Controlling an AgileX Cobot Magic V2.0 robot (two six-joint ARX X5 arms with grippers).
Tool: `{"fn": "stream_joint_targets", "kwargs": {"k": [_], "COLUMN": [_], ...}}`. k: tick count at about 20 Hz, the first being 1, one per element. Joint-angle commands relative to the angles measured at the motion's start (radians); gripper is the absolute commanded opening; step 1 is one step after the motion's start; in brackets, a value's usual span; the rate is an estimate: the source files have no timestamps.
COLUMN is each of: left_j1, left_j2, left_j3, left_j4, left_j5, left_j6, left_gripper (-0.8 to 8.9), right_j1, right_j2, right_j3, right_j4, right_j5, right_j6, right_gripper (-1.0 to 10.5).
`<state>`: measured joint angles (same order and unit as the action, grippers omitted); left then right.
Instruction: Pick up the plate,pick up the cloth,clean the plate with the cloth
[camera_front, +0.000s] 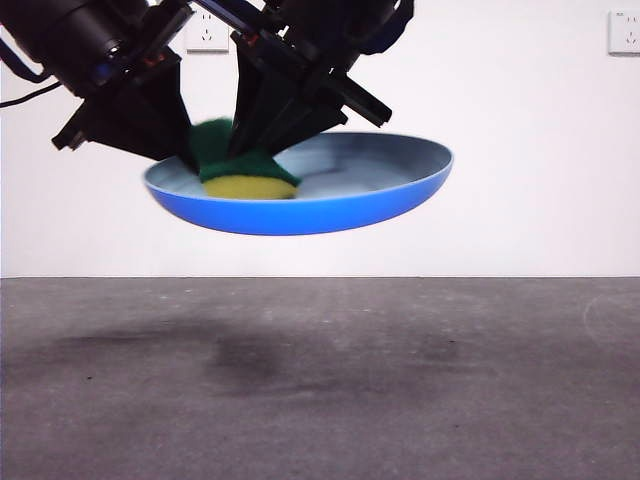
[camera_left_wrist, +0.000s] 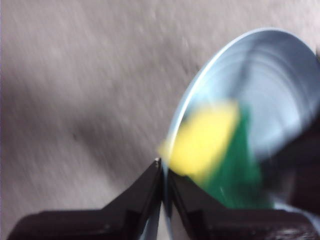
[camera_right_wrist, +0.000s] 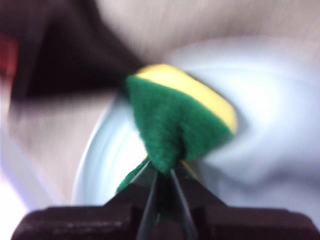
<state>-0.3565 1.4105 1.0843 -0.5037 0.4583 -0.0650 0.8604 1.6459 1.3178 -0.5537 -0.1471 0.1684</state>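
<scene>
Nearest the front camera, bare grey table (camera_front: 320, 400) is seen, with a faint shadow lying under the raised plate (camera_front: 330, 205). Well above the table, the blue plate is held in the air, tilted slightly, and is gripped at its rim by the left hand (camera_left_wrist: 163, 172), whose jaws are clamped together on the thin edge. A yellow and green sponge (camera_front: 245, 170) is pinched by the right hand (camera_right_wrist: 162, 172), whose jaws are closed on the green scouring layer, and is pressed yellow side down into the plate's hollow near the rim held by the left hand. Both wrist views are blurred, so motion is suggested.

Both pick-ups are judged to be done, and the cleaning step is judged to be in hand. For the next move, a sweep of the sponge across the inner surface would be called for, with the plate kept firmly gripped so that it is not levered out of the left hand by the pressure.
</scene>
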Motion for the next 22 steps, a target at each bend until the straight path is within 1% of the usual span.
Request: {"fn": "stream_joint_targets", "kwargs": {"k": [1, 2, 3, 4, 5, 6, 7, 8, 9, 12, 14, 15, 16, 17, 18, 19, 20, 21, 22], "left_j1": [-0.001, -0.001, -0.001, -0.001, -0.001, -0.001, -0.003, -0.003, -0.004, -0.010, -0.021, -0.028, -0.034, -0.038, -0.041, -0.042, -0.042, -0.042, -0.042], "left_j2": [-0.004, -0.004, -0.004, -0.004, -0.004, -0.004, -0.004, -0.004, -0.004, -0.004, -0.004, -0.004, -0.004, -0.004, -0.004, -0.004, -0.004, -0.004, -0.004], "left_j3": [0.003, 0.003, 0.003, 0.003, 0.003, 0.003, 0.003, 0.003, 0.003, 0.003, 0.003, 0.003, 0.003, 0.003, 0.003, 0.003, 0.003, 0.003, 0.003], "left_j4": [0.044, 0.042, 0.036, 0.023, 0.003, -0.021, -0.045, -0.065, -0.083, -0.109, -0.113, -0.111, -0.102, -0.092, -0.079, -0.065, -0.056, -0.050, -0.043], "left_j5": [0.012, 0.012, 0.013, 0.014, 0.015, 0.019, 0.022, 0.026, 0.039, 0.075, 0.077, 0.073, 0.068, 0.062, 0.046, -0.003, -0.086, -0.190, -0.299], "left_j6": [-0.043, -0.043, -0.043, -0.042, -0.039, -0.037, -0.034, -0.025, -0.009, -0.001, 0.010, 0.010, 0.010, 0.014, 0.016, 0.025, 0.045, 0.064, 0.082], "left_gripper": [-0.08, -0.08, -0.08, -0.08, -0.08, -0.08, -0.08, -0.08, -0.08, -0.08, -0.08, -0.08, -0.08, -0.08, -0.08, -0.08, -0.08, -0.08, -0.08], "right_j1": [0.018, 0.018, 0.018, 0.018, 0.015, 0.008, -0.001, -0.017, -0.034, -0.066, -0.082, -0.090, -0.095, -0.095, -0.094, -0.094, -0.093, -0.093, -0.094], "right_j2": [0.021, 0.021, 0.021, 0.021, 0.021, 0.021, 0.021, 0.021, 0.021, 0.021, 0.021, 0.021, 0.021, 0.021, 0.021, 0.021, 0.020, 0.019, 0.009], "right_j3": [-0.019, -0.019, -0.019, -0.019, -0.019, -0.019, -0.019, -0.019, -0.019, -0.019, -0.019, -0.019, -0.019, -0.019, -0.019, -0.019, -0.019, -0.019, -0.019], "right_j4": [-0.166, -0.224, -0.269, -0.305, -0.327, -0.330, -0.325, -0.299, -0.254, -0.118, -0.029, 0.032, 0.082, 0.119, 0.137, 0.138, 0.123, 0.098, 0.066], "right_j5": [0.013, 0.063, 0.137, 0.244, 0.379, 0.493, 0.576, 0.642, 0.660, 0.633, 0.570, 0.487, 0.382, 0.283, 0.201, 0.162, 0.153, 0.165, 0.197], "right_j6": [-0.047, -0.052, -0.053, -0.053, -0.053, -0.053, -0.053, -0.053, -0.053, -0.035, -0.009, 0.005, 0.007, 0.006, -0.005, -0.038, -0.072, -0.089, -0.088], "right_gripper": [-0.1, -0.1, -0.1, -0.1, -0.1, -0.1, -0.1, -0.1, -0.1, -0.1, -0.1, -0.1, -0.1, -0.1, -0.1, -0.1, -0.1, -0.1, -0.1]}}
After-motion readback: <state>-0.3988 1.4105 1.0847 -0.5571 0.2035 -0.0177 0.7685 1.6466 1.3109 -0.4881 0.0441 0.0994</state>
